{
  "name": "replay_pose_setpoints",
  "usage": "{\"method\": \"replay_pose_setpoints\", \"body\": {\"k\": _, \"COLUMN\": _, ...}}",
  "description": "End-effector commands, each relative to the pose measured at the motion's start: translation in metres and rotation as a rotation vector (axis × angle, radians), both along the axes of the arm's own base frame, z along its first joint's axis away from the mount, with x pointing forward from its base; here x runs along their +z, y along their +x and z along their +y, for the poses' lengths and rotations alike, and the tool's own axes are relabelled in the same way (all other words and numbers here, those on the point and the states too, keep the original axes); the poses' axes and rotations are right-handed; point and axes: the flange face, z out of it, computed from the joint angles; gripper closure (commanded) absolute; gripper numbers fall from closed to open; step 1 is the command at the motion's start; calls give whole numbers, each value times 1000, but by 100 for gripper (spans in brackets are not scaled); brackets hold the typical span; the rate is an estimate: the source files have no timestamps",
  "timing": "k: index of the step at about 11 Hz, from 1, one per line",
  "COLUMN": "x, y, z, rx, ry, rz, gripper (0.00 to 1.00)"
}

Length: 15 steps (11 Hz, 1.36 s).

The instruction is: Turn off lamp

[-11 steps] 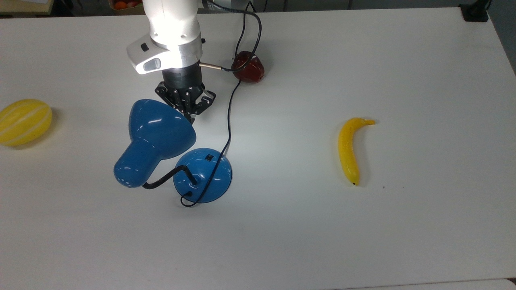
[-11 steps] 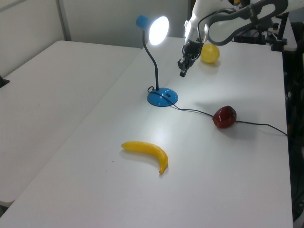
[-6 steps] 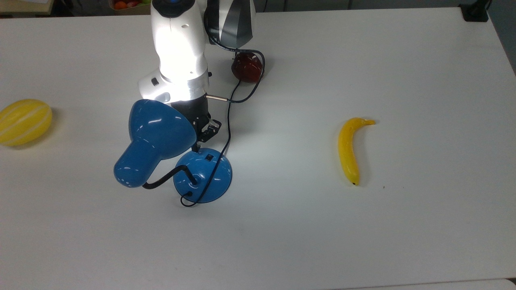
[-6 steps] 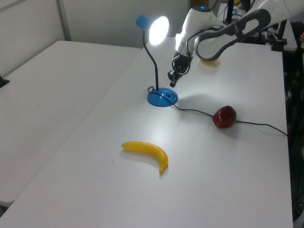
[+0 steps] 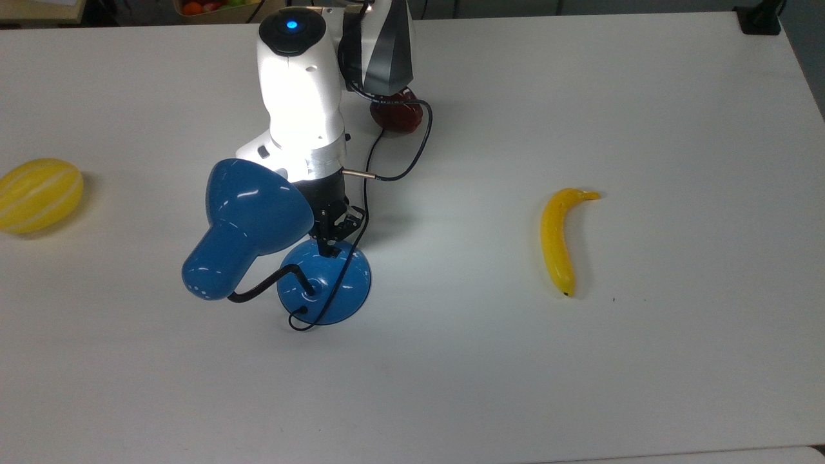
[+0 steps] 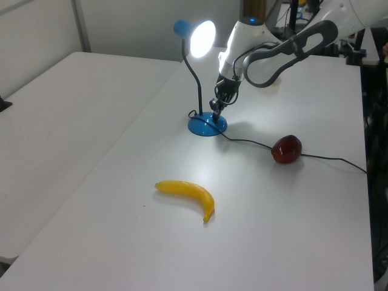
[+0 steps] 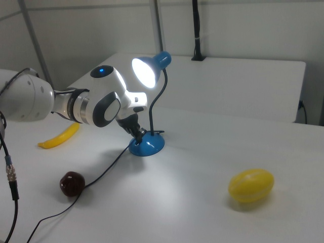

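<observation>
The lamp stands at the table's middle left in the top view, its glossy blue shade (image 5: 251,216) tilted over a round blue base (image 5: 338,290) on a black gooseneck. Its bulb glows bright in the left view (image 6: 202,38) and in the right view (image 7: 143,71). My gripper (image 5: 330,248) points down with its fingers shut, the tip touching the far part of the base, where it covers the small black switch. The left view shows the gripper (image 6: 214,110) right on the base (image 6: 205,127). The right view has the gripper (image 7: 137,133) against the base (image 7: 151,146).
A black cord (image 5: 365,206) runs from the base past a dark red apple (image 5: 401,118). A banana (image 5: 557,238) lies at the top view's right, and a yellow melon (image 5: 38,193) sits at the top view's left edge.
The gripper has come down and toward the lamp's base, from beside the shade to touching the base at the switch. The bulb stays lit.
</observation>
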Motion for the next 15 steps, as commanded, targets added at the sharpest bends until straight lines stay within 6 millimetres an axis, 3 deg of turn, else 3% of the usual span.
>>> {"method": "replay_pose_setpoints", "body": {"k": 1, "x": 3, "y": 3, "z": 8, "rx": -3, "ry": -5, "rz": -21, "gripper": 100}}
{"method": "replay_pose_setpoints", "body": {"k": 7, "x": -22, "y": -16, "z": 30, "rx": 39, "ry": -4, "rz": 45, "gripper": 100}}
{"method": "replay_pose_setpoints", "body": {"k": 12, "x": -30, "y": -21, "z": 28, "rx": -62, "ry": 25, "rz": 66, "gripper": 100}}
{"method": "replay_pose_setpoints", "body": {"k": 13, "x": -26, "y": -21, "z": 28, "rx": -64, "ry": 25, "rz": 65, "gripper": 100}}
{"method": "replay_pose_setpoints", "body": {"k": 15, "x": 13, "y": -36, "z": 21, "rx": -68, "ry": 9, "rz": 143, "gripper": 100}}
